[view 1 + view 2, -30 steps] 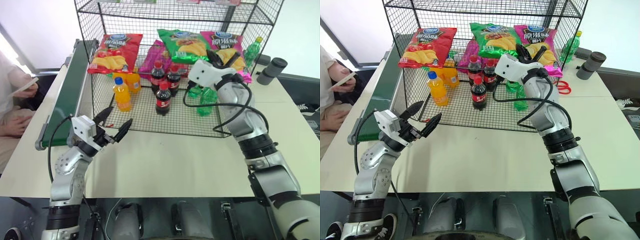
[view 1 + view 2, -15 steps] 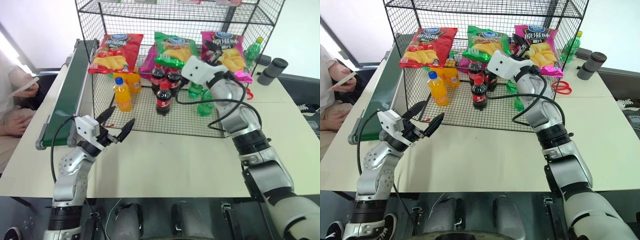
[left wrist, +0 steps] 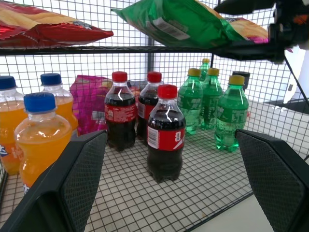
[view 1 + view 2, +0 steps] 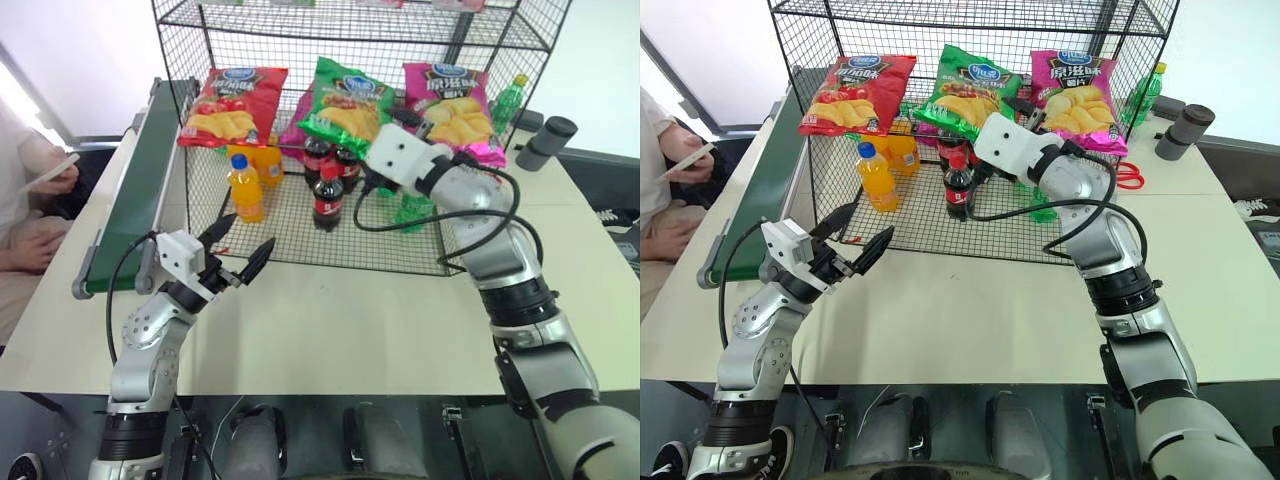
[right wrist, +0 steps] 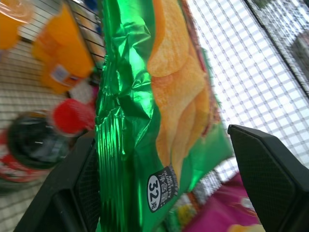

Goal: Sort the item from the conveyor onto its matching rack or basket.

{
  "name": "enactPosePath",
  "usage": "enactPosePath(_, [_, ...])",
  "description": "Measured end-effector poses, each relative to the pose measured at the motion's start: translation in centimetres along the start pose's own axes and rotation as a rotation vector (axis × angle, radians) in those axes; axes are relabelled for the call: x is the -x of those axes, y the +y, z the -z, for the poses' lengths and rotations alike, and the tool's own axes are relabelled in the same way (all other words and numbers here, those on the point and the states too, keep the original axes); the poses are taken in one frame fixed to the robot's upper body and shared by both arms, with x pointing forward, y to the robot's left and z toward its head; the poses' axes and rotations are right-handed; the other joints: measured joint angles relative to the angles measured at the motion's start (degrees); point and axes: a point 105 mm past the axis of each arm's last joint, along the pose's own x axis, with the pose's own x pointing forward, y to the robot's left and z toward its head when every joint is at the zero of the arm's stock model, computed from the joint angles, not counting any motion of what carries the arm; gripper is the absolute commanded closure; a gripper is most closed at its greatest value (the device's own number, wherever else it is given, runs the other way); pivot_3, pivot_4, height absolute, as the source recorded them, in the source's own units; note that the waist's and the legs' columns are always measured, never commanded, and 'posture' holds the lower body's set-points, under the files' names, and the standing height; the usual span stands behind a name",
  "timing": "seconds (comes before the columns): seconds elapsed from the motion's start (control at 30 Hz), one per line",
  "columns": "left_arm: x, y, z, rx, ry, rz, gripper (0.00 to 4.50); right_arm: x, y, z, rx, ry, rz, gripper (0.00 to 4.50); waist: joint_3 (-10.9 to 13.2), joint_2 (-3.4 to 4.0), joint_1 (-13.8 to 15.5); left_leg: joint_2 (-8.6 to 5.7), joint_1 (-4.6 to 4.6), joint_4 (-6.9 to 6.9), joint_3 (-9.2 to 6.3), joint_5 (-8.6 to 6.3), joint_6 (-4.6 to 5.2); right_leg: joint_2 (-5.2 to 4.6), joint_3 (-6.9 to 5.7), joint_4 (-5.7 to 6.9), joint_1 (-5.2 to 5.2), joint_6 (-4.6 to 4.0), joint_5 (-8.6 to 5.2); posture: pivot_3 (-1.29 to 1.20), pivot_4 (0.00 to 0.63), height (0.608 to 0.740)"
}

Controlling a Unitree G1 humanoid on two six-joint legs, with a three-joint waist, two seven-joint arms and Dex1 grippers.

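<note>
Fingers on both arms stand spread, the left ones with nothing between them. Our right gripper (image 5: 159,159) reaches level into the rack (image 4: 300,225), forearm angled from the counter (image 4: 330,320) toward 11 o'clock, its white wrist housing just below the green chip bag (image 4: 350,100). In the right wrist view its two black fingers (image 5: 268,169) flank the bag's lower edge; we cannot tell whether the near finger touches the foil. The green chip bag lies tilted on the rack's middle shelf, between the red chip bag (image 4: 232,105) at its 9 o'clock and the pink chip bag (image 4: 452,95) at its 3 o'clock. Under that shelf stand cola bottles (image 4: 328,198), orange soda bottles (image 4: 244,187) and green soda bottles (image 3: 231,111).

Our left gripper (image 4: 238,248) hovers above the counter's near left part, elbow bent, pointing slightly upward toward 2 o'clock at the rack's lower tier, fingers (image 3: 277,179) wide. The conveyor (image 4: 135,190) runs along the counter's left side, at 9 o'clock from the rack. A person (image 4: 25,215) sits beyond it.
</note>
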Motion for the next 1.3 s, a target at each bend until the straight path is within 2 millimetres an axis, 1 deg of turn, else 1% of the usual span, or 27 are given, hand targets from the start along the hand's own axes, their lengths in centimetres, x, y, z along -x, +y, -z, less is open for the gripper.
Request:
enactPosePath(0.07, [0.0,0.0,0.0,0.002,-0.001,0.001,0.00,0.3,0.2,-0.4,-0.021,-0.019,-0.006,0.62,0.00,0.00,0.00,0.00,0.00,0.00,-0.01,0.00,0.00,0.00,0.00,0.00,0.00,0.00,0.00,0.00,0.150,0.740])
enactPosePath(0.13, [0.0,0.0,0.0,0.003,-0.002,0.003,0.00,0.5,-0.3,-0.8,-0.030,-0.036,0.010,0.62,0.00,0.00,-0.07,0.00,0.01,0.00,-0.01,0.00,0.00,0.00,0.00,0.01,0.00,0.00,0.00,0.00,0.150,0.740])
enactPosePath(0.23, [0.0,0.0,0.0,0.006,-0.005,0.003,0.00,0.9,-1.0,-0.5,-0.006,-0.040,0.023,0.62,0.00,0.00,-0.04,0.00,0.01,0.00,-0.01,0.00,0.01,0.01,0.00,0.00,0.00,0.00,0.00,0.00,0.150,0.740])
enactPosePath(0.33, [0.0,-0.2,0.1,0.009,-0.001,0.016,0.00,0.7,-1.3,-0.2,-0.038,-0.051,0.028,0.62,0.00,0.00,-0.09,-0.01,0.01,0.00,0.01,0.00,0.01,0.02,0.00,0.00,0.00,0.00,0.00,0.00,0.150,0.740])
enactPosePath(0.6, [-0.2,-0.3,0.0,0.009,-0.003,0.018,0.00,0.7,-1.0,-0.9,-0.085,-0.101,0.000,0.62,0.00,0.00,-0.02,0.00,0.01,-0.01,-0.01,0.00,0.01,0.01,0.00,0.00,0.01,0.00,0.00,0.00,0.150,0.740])
enactPosePath(0.7, [-0.2,-0.3,0.1,0.009,-0.002,0.015,0.00,0.7,-1.1,-1.0,-0.078,-0.115,0.004,1.32,0.00,0.00,-0.03,0.00,0.01,-0.01,-0.01,0.00,0.01,0.02,0.00,0.00,0.00,0.00,0.00,0.00,0.150,0.740])
enactPosePath(0.87, [-0.4,-0.4,0.1,0.012,-0.001,0.012,0.00,0.4,-0.7,-0.5,-0.042,-0.116,-0.014,3.81,0.00,0.00,-0.04,0.00,0.01,-0.01,-0.01,0.00,0.01,0.02,0.00,0.00,0.01,0.00,0.00,0.00,0.150,0.740])
enactPosePath(0.9, [-0.4,-0.4,0.1,0.011,-0.002,0.011,0.00,0.3,-0.6,-0.4,-0.035,-0.113,-0.018,4.24,0.00,0.00,-0.04,0.00,0.01,-0.01,-0.01,0.00,0.01,0.02,0.00,0.00,0.00,0.00,0.00,0.00,0.150,0.740])
enactPosePath(0.93, [-0.4,-0.3,0.0,0.010,-0.004,0.011,0.00,0.3,-0.5,-0.3,-0.024,-0.113,-0.021,4.43,0.00,0.00,-0.04,0.00,0.01,-0.01,0.00,0.00,0.01,0.02,0.00,0.00,0.00,0.00,0.00,0.00,0.150,0.740])
enactPosePath(1.17, [-0.5,-0.4,-0.2,0.008,-0.007,0.011,0.00,0.1,-0.3,0.4,0.016,-0.106,-0.030,4.43,0.00,0.00,-0.05,0.00,0.01,-0.01,0.00,0.00,0.01,0.01,0.01,0.00,0.01,0.00,0.00,0.00,0.150,0.740])
enactPosePath(1.3, [-0.6,-0.6,0.0,0.013,-0.002,0.014,0.00,-0.3,-0.6,0.4,0.073,-0.109,-0.027,4.43,0.00,0.00,-0.10,0.00,0.02,-0.01,0.00,0.00,0.00,0.02,0.00,0.00,0.00,0.00,0.00,0.00,0.150,0.740])
